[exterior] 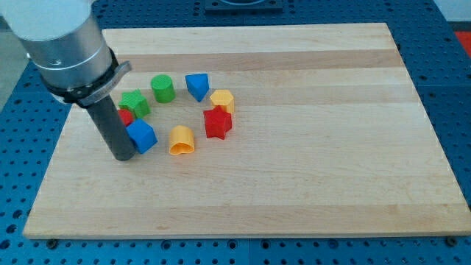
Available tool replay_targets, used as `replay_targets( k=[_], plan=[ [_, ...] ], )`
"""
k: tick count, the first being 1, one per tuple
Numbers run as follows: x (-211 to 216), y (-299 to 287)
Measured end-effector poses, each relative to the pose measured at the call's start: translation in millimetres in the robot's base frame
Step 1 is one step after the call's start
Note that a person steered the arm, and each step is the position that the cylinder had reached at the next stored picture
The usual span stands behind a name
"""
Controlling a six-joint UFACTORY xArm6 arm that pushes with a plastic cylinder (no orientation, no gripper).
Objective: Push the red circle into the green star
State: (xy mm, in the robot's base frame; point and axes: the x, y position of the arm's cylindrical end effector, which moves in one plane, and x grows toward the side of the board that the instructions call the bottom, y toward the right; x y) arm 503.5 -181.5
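The red circle (126, 116) shows only as a small red sliver; the rod hides most of it. The green star (135, 102) sits just above and right of it, touching or nearly touching. My tip (124, 157) rests on the board at the view's left, just below the red circle and right beside the left edge of a blue cube (142, 135).
A green cylinder (163, 88), a blue triangular block (196, 85), a yellow hexagon (221, 100), a red star (218, 122) and a yellow arch-shaped block (181, 140) lie in a ring to the right. The wooden board (294, 184) has its left edge close to the rod.
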Motion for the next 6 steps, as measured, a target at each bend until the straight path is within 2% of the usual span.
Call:
replay_targets(
  k=[1,2,3,4,5,6],
  plan=[
    [10,-4],
    [62,26],
    [74,128],
    [74,180],
    [73,188],
    [63,279]
  ],
)
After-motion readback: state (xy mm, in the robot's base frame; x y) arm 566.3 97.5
